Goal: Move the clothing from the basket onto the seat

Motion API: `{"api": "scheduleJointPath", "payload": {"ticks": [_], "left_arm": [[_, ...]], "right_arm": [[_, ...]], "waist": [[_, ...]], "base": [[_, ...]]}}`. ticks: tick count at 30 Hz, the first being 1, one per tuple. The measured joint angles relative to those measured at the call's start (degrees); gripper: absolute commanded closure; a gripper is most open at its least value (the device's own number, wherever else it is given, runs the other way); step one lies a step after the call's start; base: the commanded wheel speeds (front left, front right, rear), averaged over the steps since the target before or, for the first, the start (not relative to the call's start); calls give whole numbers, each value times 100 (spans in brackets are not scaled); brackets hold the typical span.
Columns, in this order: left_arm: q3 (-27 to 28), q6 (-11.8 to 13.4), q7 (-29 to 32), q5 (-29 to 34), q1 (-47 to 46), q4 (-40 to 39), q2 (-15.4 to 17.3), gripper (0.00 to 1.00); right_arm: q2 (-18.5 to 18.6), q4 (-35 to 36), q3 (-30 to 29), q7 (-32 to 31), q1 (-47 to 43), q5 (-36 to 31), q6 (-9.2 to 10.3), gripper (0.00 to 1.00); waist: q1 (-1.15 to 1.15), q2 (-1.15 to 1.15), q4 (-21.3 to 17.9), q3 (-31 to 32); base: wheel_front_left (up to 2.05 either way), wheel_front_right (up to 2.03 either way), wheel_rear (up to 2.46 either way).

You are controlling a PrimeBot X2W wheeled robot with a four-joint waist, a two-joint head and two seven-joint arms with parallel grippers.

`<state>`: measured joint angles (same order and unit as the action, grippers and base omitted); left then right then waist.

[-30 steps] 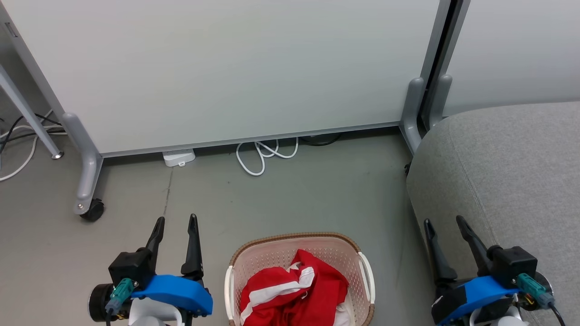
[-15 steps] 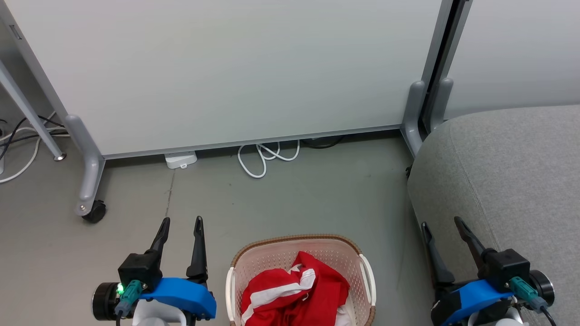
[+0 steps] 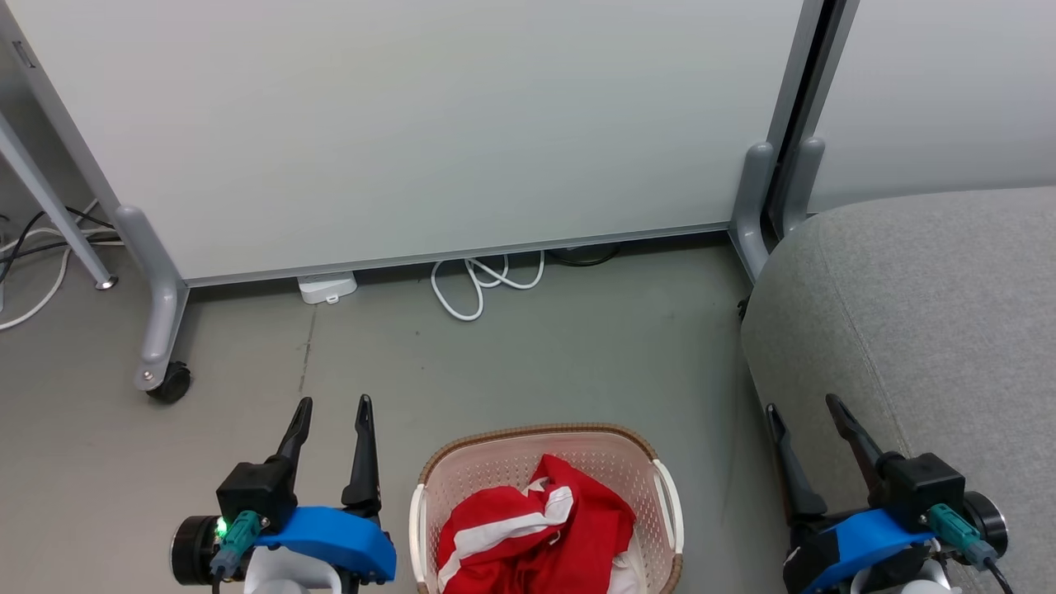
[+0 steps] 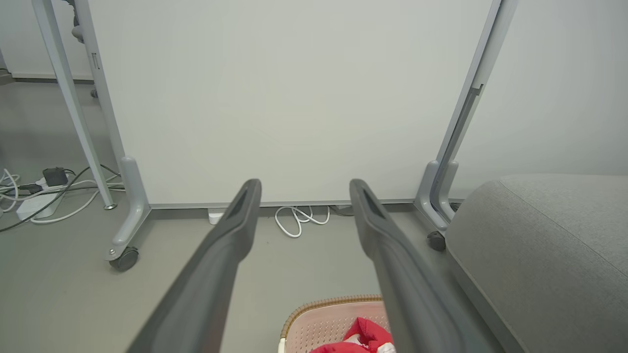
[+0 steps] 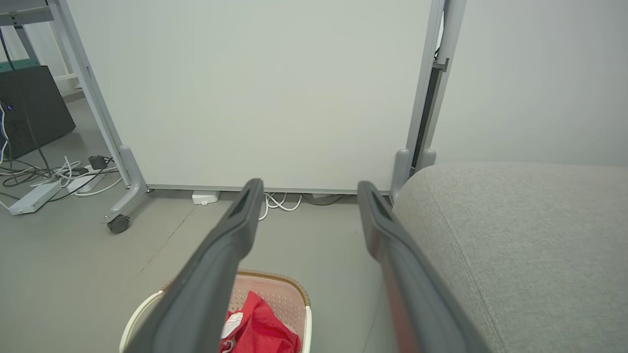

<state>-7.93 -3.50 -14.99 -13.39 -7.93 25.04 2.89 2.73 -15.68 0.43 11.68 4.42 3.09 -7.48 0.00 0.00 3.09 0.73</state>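
Observation:
The red clothing point(image 3: 536, 528) with white stripes lies bunched inside the cream basket point(image 3: 495, 462) on the floor, at the bottom middle of the head view. The grey seat point(image 3: 932, 305) fills the right side. My left gripper point(image 3: 332, 404) hangs open to the left of the basket, fingers empty. Over the seat's left edge, right of the basket, my right gripper point(image 3: 803, 406) stands open and empty. The left wrist view shows the basket point(image 4: 319, 323), the clothing point(image 4: 363, 338) and the seat point(image 4: 549, 245); the right wrist view shows the basket point(image 5: 287, 294), the clothing point(image 5: 260, 326) and the seat point(image 5: 515, 235).
A white partition panel point(image 3: 429, 124) on grey wheeled legs point(image 3: 161, 330) stands behind the basket. White cables point(image 3: 483, 285) and a small white box point(image 3: 326, 287) lie at its foot. Bare grey floor point(image 3: 536, 363) stretches between the panel and the basket.
The left gripper has shifted slightly right, toward the basket. The right gripper has barely moved. The clothing and basket lie as before.

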Motion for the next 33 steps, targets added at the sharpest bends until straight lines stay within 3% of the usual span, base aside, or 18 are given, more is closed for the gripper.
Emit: {"api": "scheduleJointPath", "payload": {"ticks": [14,33], "left_arm": [[-70,-88,-8,115,-205,283,27,0],[-778,-341,-8,754,-1199,1760,554,0]], "right_arm": [[5,48,442,29,313,113,-1,0],[12,-29,1348,324,1340,657,-1,0]], "waist": [[0,0,-396,-551],[1,0,-1589,-2298]], "base": [[0,0,0],[0,0,0]]}}
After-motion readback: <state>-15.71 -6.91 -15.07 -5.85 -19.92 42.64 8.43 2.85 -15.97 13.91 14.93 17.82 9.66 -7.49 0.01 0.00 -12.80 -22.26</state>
